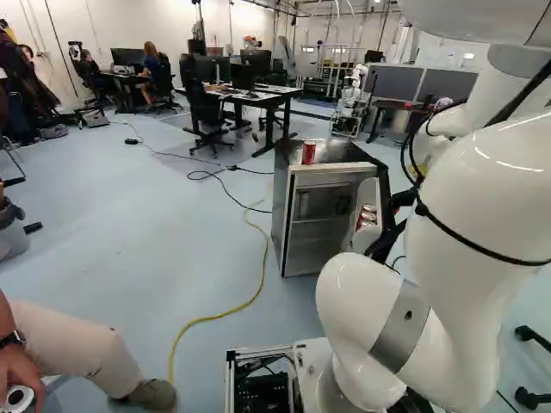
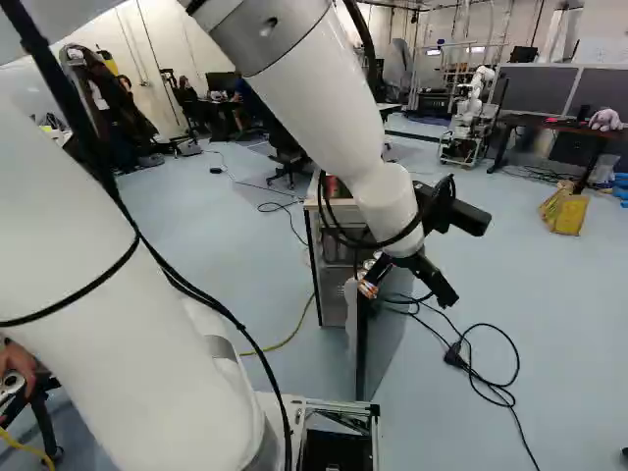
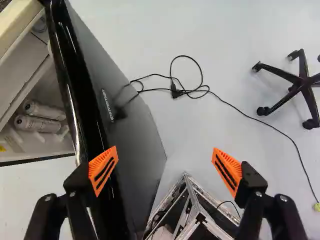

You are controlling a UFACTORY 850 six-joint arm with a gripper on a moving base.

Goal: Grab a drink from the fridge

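My gripper (image 2: pixel 407 292) is beside the small fridge's swung-out door (image 2: pixel 377 348) in the right base view. In the wrist view the gripper (image 3: pixel 165 167) stands open; one finger overlaps the door's black edge (image 3: pixel 75 100), contact unclear, while the other is out beyond the door's outer face. Nothing is held. Pale can-like cylinders (image 3: pixel 44 125) lie on the inner side of that edge. The fridge (image 1: pixel 286 198) stands open in the left base view, with red cans (image 1: pixel 368 215) in its door shelf and a red can (image 1: pixel 308 152) on top.
Black cable (image 3: pixel 186 92) lies on the floor by the door, with a chair base (image 3: pixel 300 85) farther off. A metal frame (image 3: pixel 192 200) shows beyond the fingers. Yellow cable (image 1: pixel 258 284) crosses the floor. A person's leg (image 1: pixel 82 344) is close on the left; another robot (image 2: pixel 471 113) stands behind.
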